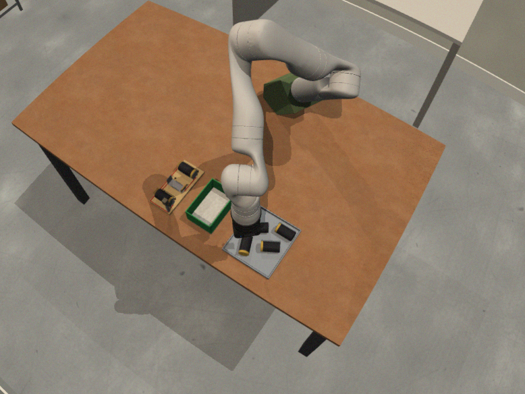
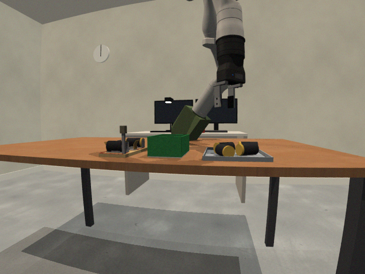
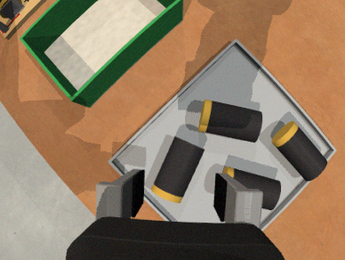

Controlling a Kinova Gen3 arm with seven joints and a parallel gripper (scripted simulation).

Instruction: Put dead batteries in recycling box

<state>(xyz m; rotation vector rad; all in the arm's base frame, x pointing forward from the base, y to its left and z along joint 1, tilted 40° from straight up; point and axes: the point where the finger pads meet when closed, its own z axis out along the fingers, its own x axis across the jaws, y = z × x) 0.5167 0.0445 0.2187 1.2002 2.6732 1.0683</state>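
Note:
My gripper (image 2: 224,102) (image 3: 179,188) is open and empty, high above the grey tray (image 1: 266,264) (image 2: 237,158) (image 3: 233,71). Four black batteries with gold ends lie in it: one (image 1: 245,245) (image 3: 179,164) toward the front, one (image 1: 270,246) (image 3: 262,188) partly behind a finger in the wrist view, one (image 1: 285,231) (image 3: 302,153) at the far corner, one (image 1: 263,227) (image 3: 233,121) partly under the arm. The green recycling box (image 1: 198,222) (image 2: 163,146) (image 3: 138,51) stands upright with no battery visible. The wooden holder board bears two batteries (image 1: 187,169) (image 1: 162,195); whether the bulb is lit cannot be told.
The box stands between the tray and the holder board (image 1: 170,209). A small post (image 2: 123,141) with a block on top rises from the board. The table's front edge (image 2: 182,169) runs close to the tray. The green arm base (image 1: 279,96) is at the back.

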